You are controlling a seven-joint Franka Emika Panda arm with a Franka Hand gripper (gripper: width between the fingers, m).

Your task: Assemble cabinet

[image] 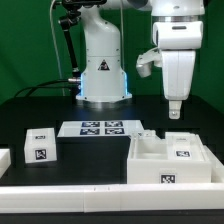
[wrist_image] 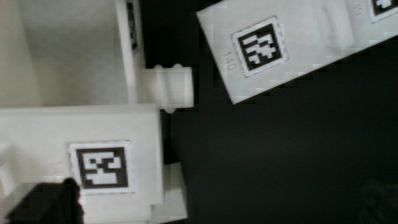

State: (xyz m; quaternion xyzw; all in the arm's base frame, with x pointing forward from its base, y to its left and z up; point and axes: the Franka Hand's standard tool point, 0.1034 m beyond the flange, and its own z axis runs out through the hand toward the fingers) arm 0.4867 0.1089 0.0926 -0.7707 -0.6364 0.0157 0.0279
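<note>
In the exterior view you've got the gripper (image: 174, 111) hanging above the cabinet (image: 172, 160), a clear gap under it and nothing between its fingers. They look small from here, so you can't really judge the spread, but it's empty. The cabinet sits on the black table (image: 90, 155) toward the exterior view's right, open compartments up, tags on its front. The marker board (image: 102, 128) lies flat further back near the middle. One small white block sits on the exterior view's left, well apart from the cabinet. A long white rail (image: 100, 190) runs along the front edge.

Wrist view: you're looking down at a tagged white cabinet part with a short round peg (wrist_image: 175, 84). One dark fingertip (wrist_image: 45, 206) peeks in at the corner, touching nothing.
</note>
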